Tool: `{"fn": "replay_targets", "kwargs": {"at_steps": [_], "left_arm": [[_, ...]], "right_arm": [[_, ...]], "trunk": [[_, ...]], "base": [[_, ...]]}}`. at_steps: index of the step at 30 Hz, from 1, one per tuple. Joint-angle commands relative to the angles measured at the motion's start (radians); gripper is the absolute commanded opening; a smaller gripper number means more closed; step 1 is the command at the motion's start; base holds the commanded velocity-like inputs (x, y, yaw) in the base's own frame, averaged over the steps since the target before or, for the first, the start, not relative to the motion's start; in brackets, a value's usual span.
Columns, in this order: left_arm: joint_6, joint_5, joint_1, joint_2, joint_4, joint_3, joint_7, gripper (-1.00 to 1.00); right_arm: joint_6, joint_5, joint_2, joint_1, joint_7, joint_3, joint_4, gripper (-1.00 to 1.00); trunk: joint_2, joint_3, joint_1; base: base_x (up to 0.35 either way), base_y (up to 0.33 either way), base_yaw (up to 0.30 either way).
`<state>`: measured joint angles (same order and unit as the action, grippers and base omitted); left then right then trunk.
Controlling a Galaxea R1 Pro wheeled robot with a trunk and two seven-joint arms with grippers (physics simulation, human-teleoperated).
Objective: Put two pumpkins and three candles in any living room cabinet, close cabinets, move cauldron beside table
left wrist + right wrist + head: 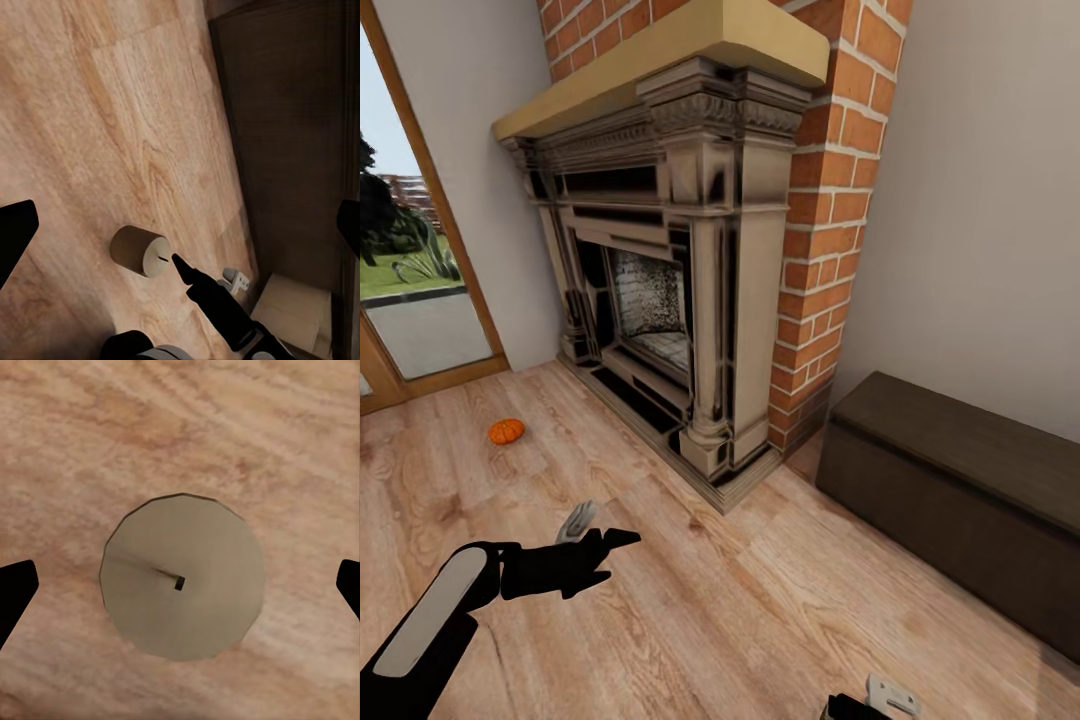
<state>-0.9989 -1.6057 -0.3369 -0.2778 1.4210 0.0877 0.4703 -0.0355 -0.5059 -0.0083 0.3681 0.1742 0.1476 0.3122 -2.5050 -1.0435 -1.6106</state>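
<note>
One bright-orange pumpkin (506,431) lies on the wooden floor to the left of the fireplace, well ahead of my left gripper (600,532), which hangs open over bare floor. A short beige candle (182,577) with a dark wick stands on the floor straight below my right gripper (180,585). That gripper's fingers are spread wide on either side of the candle, open and not touching it. The left wrist view shows the same candle (140,250) beside the right gripper (214,281). The dark-brown cabinet (960,480) stands along the right wall, its front open at the near end.
A large stone fireplace (660,290) with a brick chimney (825,230) juts out between the pumpkin and the cabinet. A glass door (410,290) is at the far left. Wooden floor (740,600) spreads in front of me.
</note>
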Motion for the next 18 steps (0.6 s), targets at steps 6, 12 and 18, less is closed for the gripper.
{"fn": "replay_targets", "kwargs": {"at_steps": [6,12,18], "left_arm": [[0.0,-0.015,-0.001,-0.002,0.001,0.001,0.008,1.0],[0.0,-0.016,-0.001,-0.001,0.001,0.001,0.008,1.0],[0.0,-0.016,-0.001,-0.003,0.001,0.001,0.008,1.0]], "right_arm": [[0.001,-0.006,-0.001,0.0,0.007,0.01,0.002,1.0],[0.002,-0.006,-0.001,0.0,0.007,0.01,0.002,1.0],[0.003,-0.006,-0.001,0.0,0.007,0.01,0.002,1.0]], "trunk": [[0.0,-0.001,0.0],[0.0,-0.001,0.0],[-0.001,-0.013,-0.001]], "base": [[0.009,0.0,0.0],[0.005,0.0,0.0],[0.0,0.0,0.0]]}}
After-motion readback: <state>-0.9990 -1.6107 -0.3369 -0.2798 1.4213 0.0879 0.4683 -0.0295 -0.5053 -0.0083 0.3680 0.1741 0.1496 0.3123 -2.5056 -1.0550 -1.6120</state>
